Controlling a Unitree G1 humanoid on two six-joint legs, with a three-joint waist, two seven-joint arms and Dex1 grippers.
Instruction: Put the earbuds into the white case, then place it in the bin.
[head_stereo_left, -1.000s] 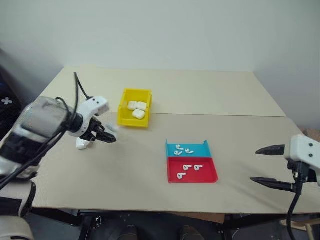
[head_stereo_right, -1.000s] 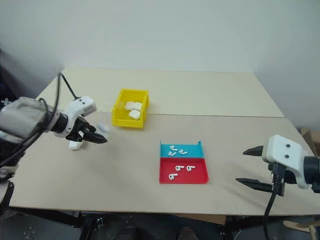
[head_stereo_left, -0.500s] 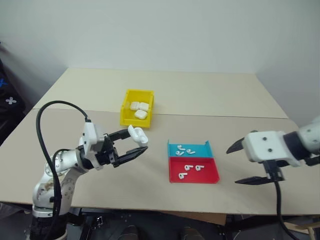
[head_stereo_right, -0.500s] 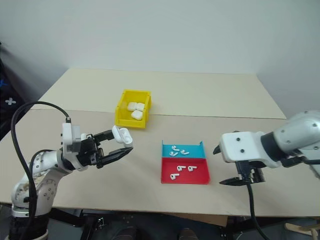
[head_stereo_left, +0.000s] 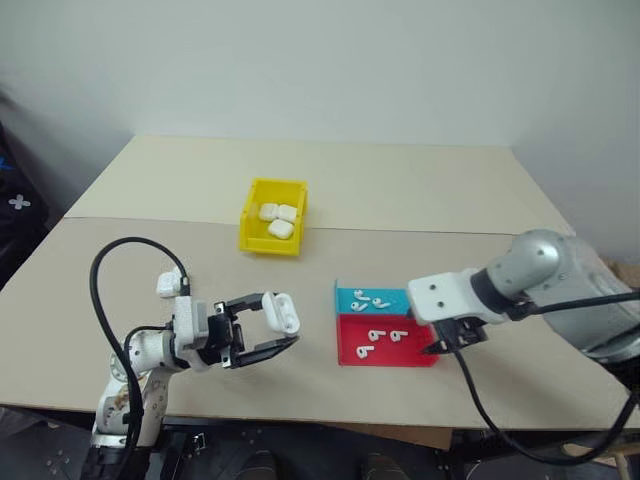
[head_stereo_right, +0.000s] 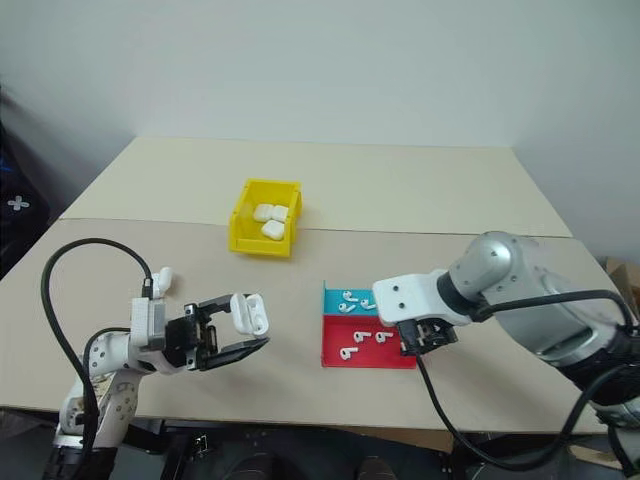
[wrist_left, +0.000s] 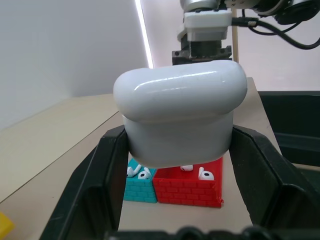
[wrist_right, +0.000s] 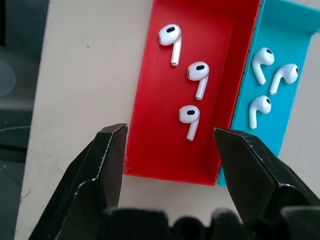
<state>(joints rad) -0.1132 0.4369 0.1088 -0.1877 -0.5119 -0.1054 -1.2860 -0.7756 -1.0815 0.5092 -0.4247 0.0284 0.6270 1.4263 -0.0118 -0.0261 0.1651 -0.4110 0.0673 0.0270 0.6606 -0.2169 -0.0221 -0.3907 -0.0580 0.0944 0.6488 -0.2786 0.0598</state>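
My left gripper is shut on the white case, held sideways above the table's front left. In the left wrist view the white case sits clamped between both fingers. My right gripper is open and points down over the near end of the red tray. Three earbuds lie in the red tray and three more earbuds in the blue tray; none is between the fingers. The yellow bin stands further back on the left with three white cases inside.
Another white case lies on the table to the left of my left gripper. The blue and red trays sit one behind the other near the front middle. A black cable loops from my left arm.
My left gripper has drawn back toward me and higher, carrying the case. My right gripper swung left and tipped down over the red tray, its fingers a little narrower.
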